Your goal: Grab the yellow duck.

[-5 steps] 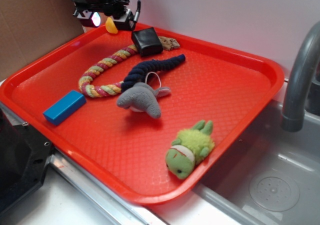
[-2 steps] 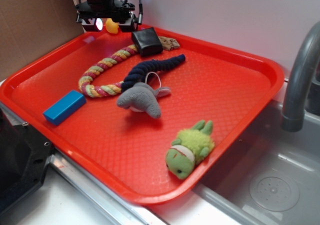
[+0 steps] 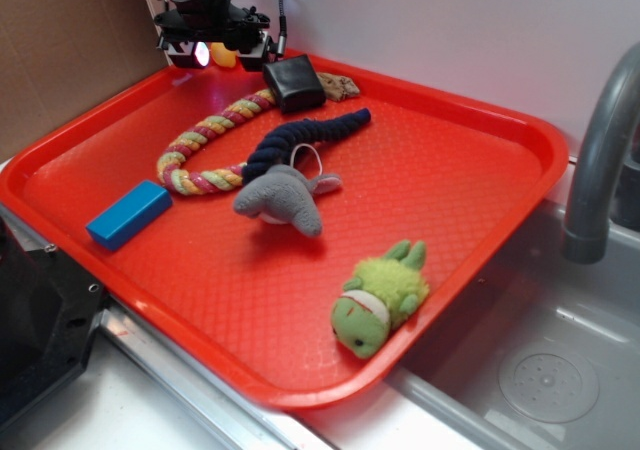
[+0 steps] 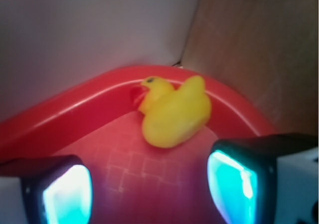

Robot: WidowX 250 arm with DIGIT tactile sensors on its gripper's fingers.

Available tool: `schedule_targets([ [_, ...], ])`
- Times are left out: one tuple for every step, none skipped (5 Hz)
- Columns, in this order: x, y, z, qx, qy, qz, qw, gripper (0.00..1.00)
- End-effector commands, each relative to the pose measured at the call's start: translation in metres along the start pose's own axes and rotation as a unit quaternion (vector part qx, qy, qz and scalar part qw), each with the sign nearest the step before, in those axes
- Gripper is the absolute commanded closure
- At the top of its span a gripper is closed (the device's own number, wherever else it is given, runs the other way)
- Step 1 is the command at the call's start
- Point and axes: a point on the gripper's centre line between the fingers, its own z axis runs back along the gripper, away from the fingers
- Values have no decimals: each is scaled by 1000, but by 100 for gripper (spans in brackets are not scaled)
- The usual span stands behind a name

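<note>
Claw (image 4: 149, 184) spread wide just before yellow duck (image 4: 174, 112)

Blue block (image 3: 129, 214), rope toy (image 3: 208, 145), gray plush (image 3: 284, 198)

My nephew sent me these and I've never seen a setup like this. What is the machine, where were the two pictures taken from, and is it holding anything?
It is a small robot arm with a two-fingered gripper. One picture is taken from outside, looking down at a red tray beside a sink. The other comes from a camera on the arm's wrist, looking past its glowing fingertips.

On the tray lie a yellow duck in the far corner, a black block, a braided rope, a blue block, a grey plush and a green plush.

The gripper is open and holds nothing; the duck sits just ahead, between the fingers.
</note>
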Motion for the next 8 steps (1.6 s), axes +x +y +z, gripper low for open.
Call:
schedule_targets([
  [42,21,2,22,-28,19,999,0],
  [44,39,4,26,-33,39,998,100],
  [41,37,8,29,-31,29,999,100],
  [37,31,21,31,-35,9,999,100],
  [29,31,36,37,-47,1,998,100],
  [17,24,65,37,-62,-1,997,100],
  [-4,4,109,18,-53,-11,998,100],
  [-24,-12,147,5,9,-9,1000,100],
])
